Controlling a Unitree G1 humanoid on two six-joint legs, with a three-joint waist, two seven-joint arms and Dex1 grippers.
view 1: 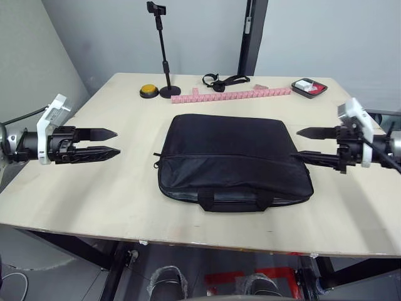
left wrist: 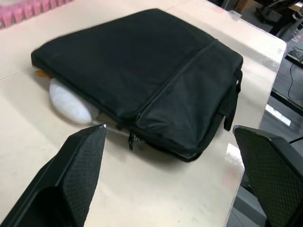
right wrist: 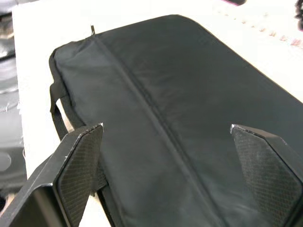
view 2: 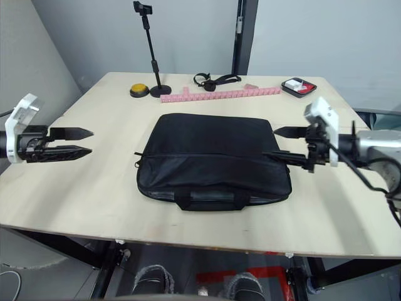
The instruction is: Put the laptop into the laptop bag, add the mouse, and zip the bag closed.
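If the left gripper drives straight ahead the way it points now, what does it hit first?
Most likely the near side edge of the flat black fabric laptop bag. The left gripper, jaws open, points straight at it across bare table; height above the table is hard to judge.

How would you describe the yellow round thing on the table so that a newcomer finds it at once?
Start at the black laptop bag in the middle of the wooden table and look to the far edge, towards the robot's left. There a yellow button sits just beside the round base of the black phone stand. It is the only yellow dome; the long neighbour is a pink strip.
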